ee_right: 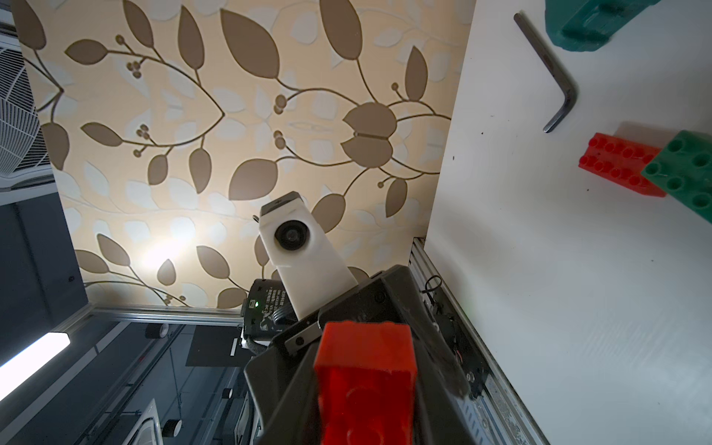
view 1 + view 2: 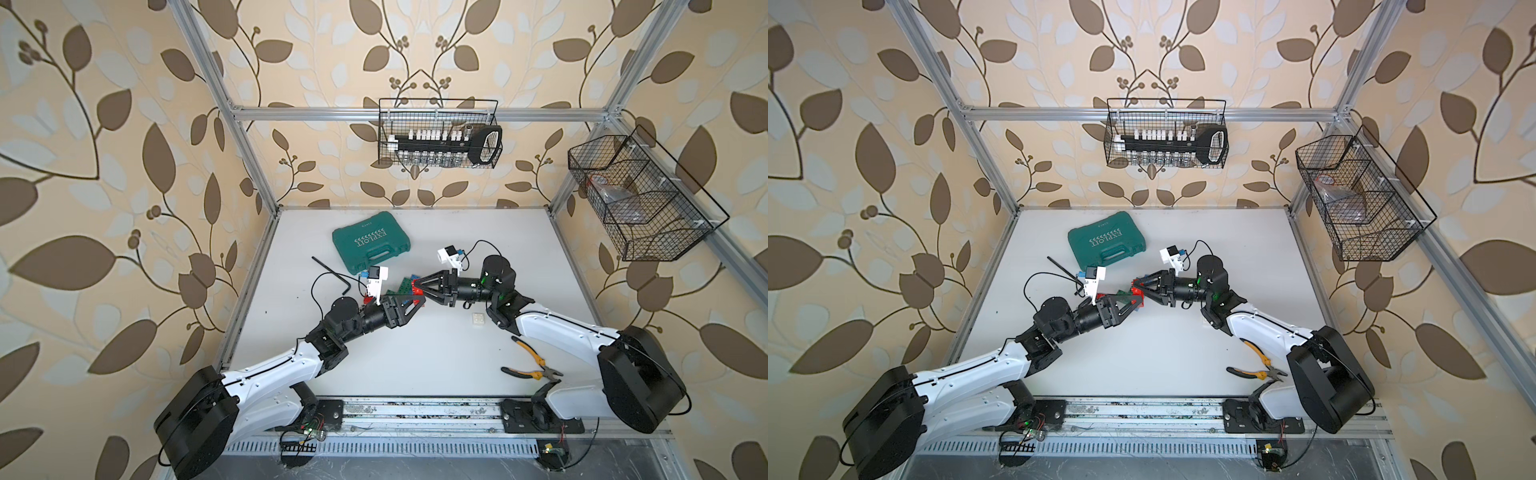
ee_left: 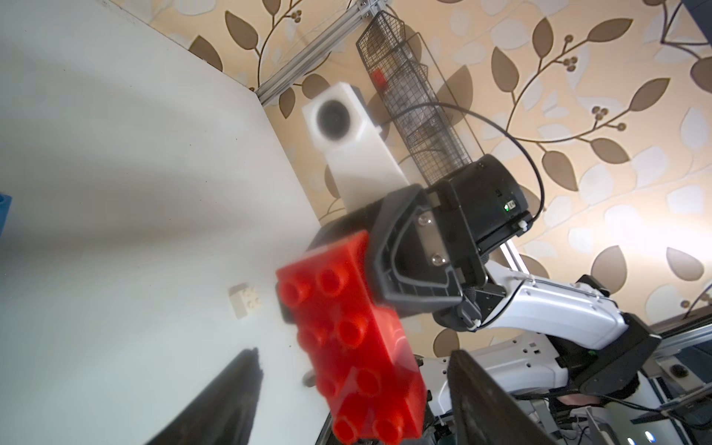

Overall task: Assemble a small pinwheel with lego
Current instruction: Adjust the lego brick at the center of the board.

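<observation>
A red lego brick (image 3: 346,339) hangs above the middle of the table. My right gripper (image 1: 366,389) is shut on one end of it. My left gripper (image 3: 354,358) faces it from the other side, open, its fingers (image 3: 231,393) standing either side of the brick's free end with gaps showing. In both top views the two grippers meet tip to tip at the brick (image 2: 417,289) (image 2: 1136,291). A white 2x2 brick (image 2: 478,320) lies alone on the table under the right arm. Behind the grippers lie green (image 1: 684,173), red (image 1: 620,163) and blue (image 2: 415,276) bricks. No pinwheel is in view.
A teal plastic case (image 2: 370,243) lies at the back of the table, with a black hex key (image 2: 332,272) beside it. Orange-handled pliers (image 2: 532,365) lie near the front right. Wire baskets hang on the back frame (image 2: 436,133) and the right frame (image 2: 640,199).
</observation>
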{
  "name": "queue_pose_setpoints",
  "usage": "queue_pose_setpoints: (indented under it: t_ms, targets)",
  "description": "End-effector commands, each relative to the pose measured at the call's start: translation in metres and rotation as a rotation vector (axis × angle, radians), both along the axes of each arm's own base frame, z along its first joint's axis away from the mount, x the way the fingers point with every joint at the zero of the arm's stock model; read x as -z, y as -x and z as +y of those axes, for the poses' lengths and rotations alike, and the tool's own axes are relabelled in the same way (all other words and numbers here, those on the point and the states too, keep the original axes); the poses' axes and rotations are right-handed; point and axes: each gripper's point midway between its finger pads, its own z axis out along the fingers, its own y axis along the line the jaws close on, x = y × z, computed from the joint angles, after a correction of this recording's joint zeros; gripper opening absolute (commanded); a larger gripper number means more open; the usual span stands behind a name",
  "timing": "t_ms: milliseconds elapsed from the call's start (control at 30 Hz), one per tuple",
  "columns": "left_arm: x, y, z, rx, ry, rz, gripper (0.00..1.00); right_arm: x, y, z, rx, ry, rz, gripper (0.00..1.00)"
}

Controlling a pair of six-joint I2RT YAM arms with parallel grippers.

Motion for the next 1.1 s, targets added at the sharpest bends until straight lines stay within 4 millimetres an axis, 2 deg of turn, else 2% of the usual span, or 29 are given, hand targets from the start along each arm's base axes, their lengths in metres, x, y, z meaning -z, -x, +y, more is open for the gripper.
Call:
queue_pose_setpoints:
  t_ms: [0,133,300,400,533,600,633,700,733,767,800,900,1000,1067]
  targets:
    - [-0.028,-0.003,0.002,-0.027,0.093,-0.05,0.76,-0.013,0.005,0.0,0.008,-0.042,-0.019,0.19]
    - [-0.028,-0.006,0.005,-0.05,0.116,-0.032,0.65,-0.014,0.007,0.004,0.01,-0.034,-0.03,0.2]
    - [-0.032,-0.001,0.001,-0.003,0.155,-0.004,0.62,-0.019,0.004,0.007,0.023,-0.047,-0.05,0.2]
    - [-0.033,0.0,0.003,-0.004,0.184,0.006,0.49,-0.024,0.0,0.011,0.032,-0.067,-0.065,0.2]
    - [-0.036,0.004,0.004,0.01,0.183,-0.004,0.45,-0.029,-0.005,0.014,0.029,-0.069,-0.075,0.2]
    - [-0.036,0.005,0.007,-0.002,0.169,-0.008,0.43,-0.029,-0.002,0.022,-0.006,-0.044,-0.09,0.2]
    - [-0.036,0.005,0.008,-0.007,0.159,-0.013,0.4,-0.029,0.002,0.026,-0.023,-0.03,-0.098,0.21]
    - [-0.036,0.007,0.01,-0.012,0.138,-0.016,0.31,-0.027,0.006,0.031,-0.038,-0.003,-0.116,0.26]
    - [-0.037,0.008,0.011,-0.013,0.133,-0.023,0.3,-0.026,0.007,0.031,-0.039,0.008,-0.122,0.29]
    - [-0.037,0.009,0.013,-0.017,0.124,-0.03,0.3,-0.024,0.007,0.03,-0.032,0.018,-0.126,0.34]
    - [-0.037,0.01,0.015,-0.025,0.113,-0.035,0.27,-0.021,0.006,0.028,-0.019,0.029,-0.128,0.45]
    - [-0.028,0.013,0.017,-0.025,0.002,-0.048,0.11,-0.018,0.002,0.019,0.017,0.057,-0.139,0.64]
    - [-0.014,0.019,0.02,-0.006,-0.167,-0.058,0.1,-0.018,-0.005,-0.001,0.064,0.093,-0.157,0.69]
    - [0.003,0.021,0.026,0.002,-0.306,-0.036,0.1,-0.015,-0.013,-0.025,0.12,0.14,-0.161,0.7]
